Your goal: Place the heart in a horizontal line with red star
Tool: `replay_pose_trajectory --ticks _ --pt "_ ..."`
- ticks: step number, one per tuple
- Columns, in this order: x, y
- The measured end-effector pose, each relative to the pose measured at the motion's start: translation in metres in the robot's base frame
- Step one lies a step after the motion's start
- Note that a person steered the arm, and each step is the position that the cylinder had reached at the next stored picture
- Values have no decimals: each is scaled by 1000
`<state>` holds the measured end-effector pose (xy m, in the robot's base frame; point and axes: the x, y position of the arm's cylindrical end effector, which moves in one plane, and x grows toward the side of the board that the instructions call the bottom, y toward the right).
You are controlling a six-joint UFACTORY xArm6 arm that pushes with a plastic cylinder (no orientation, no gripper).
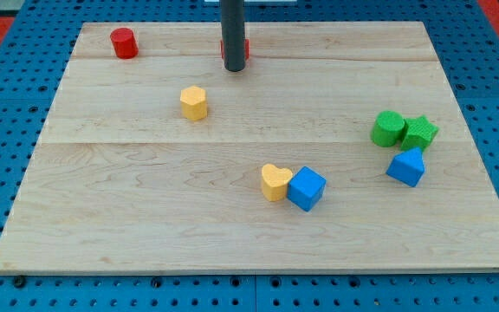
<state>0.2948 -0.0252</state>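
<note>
My tip (234,67) rests near the view's top centre of the wooden table (145,225), right in front of a red block (245,48) it mostly hides, so its shape cannot be told. The arm carries no jaws, only the rod. The yellow heart (275,182) lies low and centre, touching the blue cube (307,188). Elsewhere sit a red cylinder (124,42), a yellow hexagonal block (194,102), a green cylinder (388,128), a green star (420,132) and another blue block (406,166).

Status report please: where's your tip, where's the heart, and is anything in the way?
My tip at the view's top, in front of a mostly hidden red block. Yellow heart lower down, touching blue cube. Yellow block lies off to the left, not between.
</note>
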Motion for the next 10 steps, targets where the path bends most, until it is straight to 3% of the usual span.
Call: replay_pose_trajectory --ticks 1,3,6,8,9,10 --pt "0 -7" --pt "102 35" --pt "171 59" --pt "208 -50" --pt "262 -27" --pt "262 45"
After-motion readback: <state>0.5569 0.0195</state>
